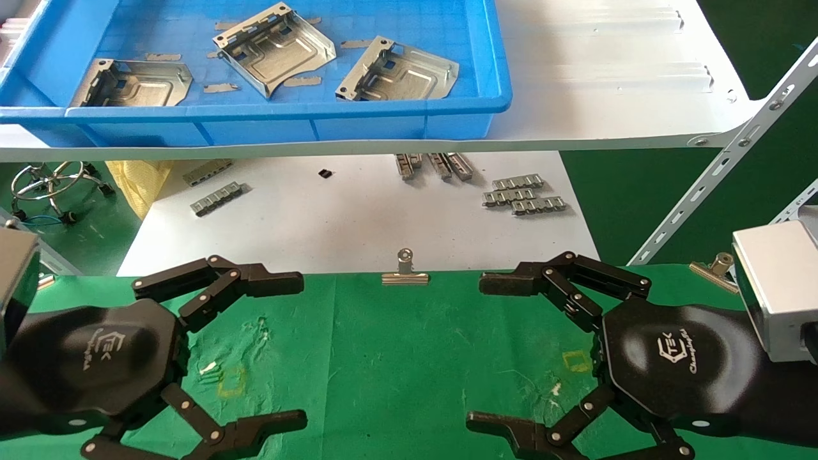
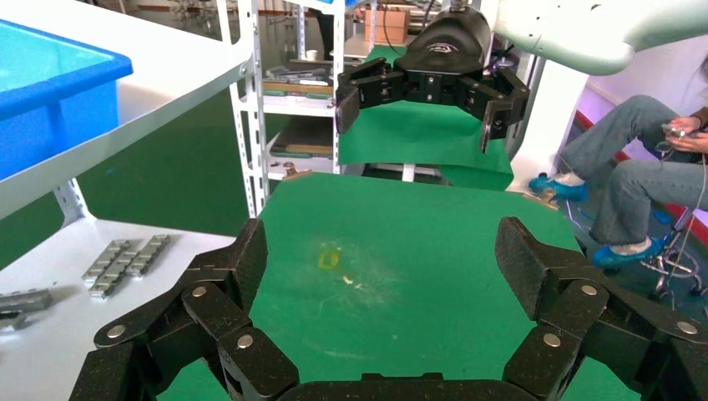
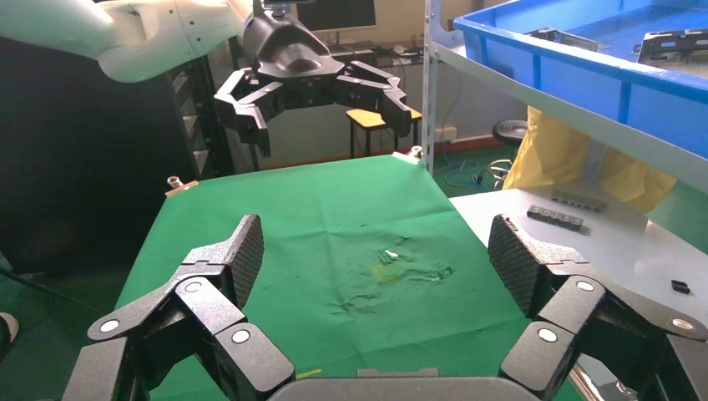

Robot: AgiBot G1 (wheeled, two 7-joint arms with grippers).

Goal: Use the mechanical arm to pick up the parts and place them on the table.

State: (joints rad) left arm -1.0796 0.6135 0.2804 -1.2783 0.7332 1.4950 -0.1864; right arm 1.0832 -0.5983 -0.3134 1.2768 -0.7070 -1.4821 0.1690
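Observation:
Three silvery sheet-metal parts lie in a blue tray (image 1: 255,115) on the white shelf: one at the left (image 1: 131,83), one in the middle (image 1: 276,48), one at the right (image 1: 399,73). My left gripper (image 1: 300,350) is open and empty, well above the left of the green table (image 1: 396,358). My right gripper (image 1: 476,350) is open and empty over its right side. Both face each other, well short of the tray. In the left wrist view (image 2: 380,259) and the right wrist view (image 3: 377,255) only green cloth lies between the fingers.
Small grey ribbed strips (image 1: 524,195) lie on a white sheet between the table and the shelf. A binder clip (image 1: 405,271) holds the cloth's far edge. A slanted metal shelf strut (image 1: 722,166) stands at the right. A seated person (image 2: 643,184) is beyond the table.

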